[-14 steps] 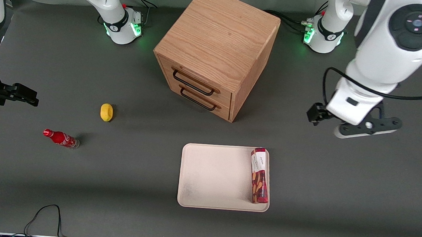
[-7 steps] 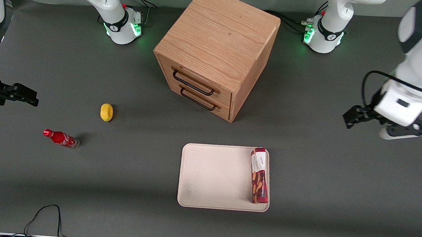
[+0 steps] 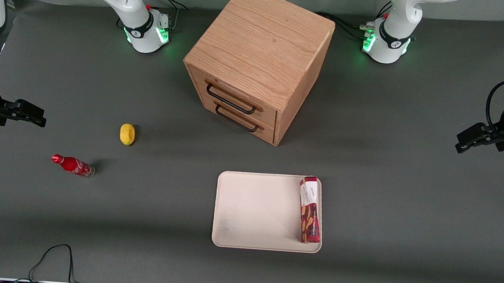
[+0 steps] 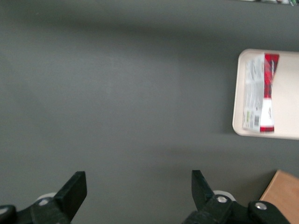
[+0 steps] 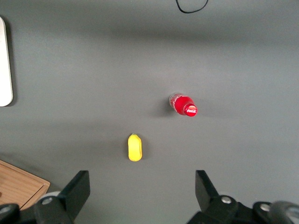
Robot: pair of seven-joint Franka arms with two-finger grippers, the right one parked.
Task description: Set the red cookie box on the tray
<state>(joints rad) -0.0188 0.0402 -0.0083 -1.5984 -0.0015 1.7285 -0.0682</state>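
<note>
The red cookie box (image 3: 309, 210) lies flat in the cream tray (image 3: 256, 213), along the tray's rim toward the working arm's end, with its white label end farther from the front camera. The left gripper (image 3: 465, 141) hangs over bare table at the working arm's end, well away from the tray and farther from the front camera than it. In the left wrist view the gripper (image 4: 139, 184) is open and empty above the grey table, with the box (image 4: 259, 93) and tray (image 4: 287, 98) off to one side.
A wooden two-drawer cabinet (image 3: 259, 62) stands farther from the front camera than the tray. A yellow lemon-like object (image 3: 127, 133) and a small red soda bottle (image 3: 73, 165) lie toward the parked arm's end. A black cable (image 3: 55, 256) loops near the front edge.
The left arm has swung away from the tray toward the working arm's end of the table. The cookie box stays on the tray, unmoved.
</note>
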